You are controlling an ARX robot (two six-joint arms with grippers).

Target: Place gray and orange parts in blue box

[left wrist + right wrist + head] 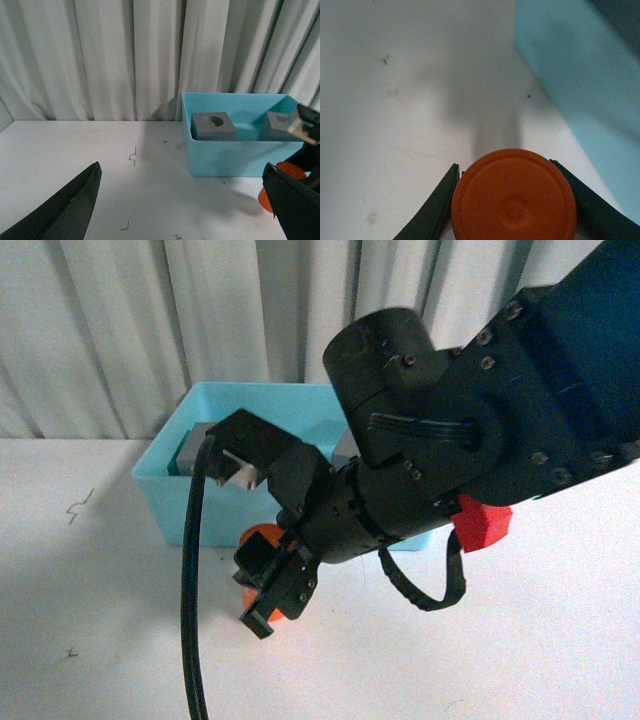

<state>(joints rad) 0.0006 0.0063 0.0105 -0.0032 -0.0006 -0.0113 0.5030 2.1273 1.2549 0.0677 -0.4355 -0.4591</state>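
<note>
My right hand (504,170): squeezing the orange cylinder (514,200) from both sides.
Orange cylinder: just beside the blue box (235,150), outside it.
Gray cubes (214,126): inside the box.
My left hand (182,167): wide apart, holding nothing.

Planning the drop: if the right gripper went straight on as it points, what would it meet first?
Probably the white table, beside the blue box, not inside it; the orange cylinder in its fingers would touch first.
</note>
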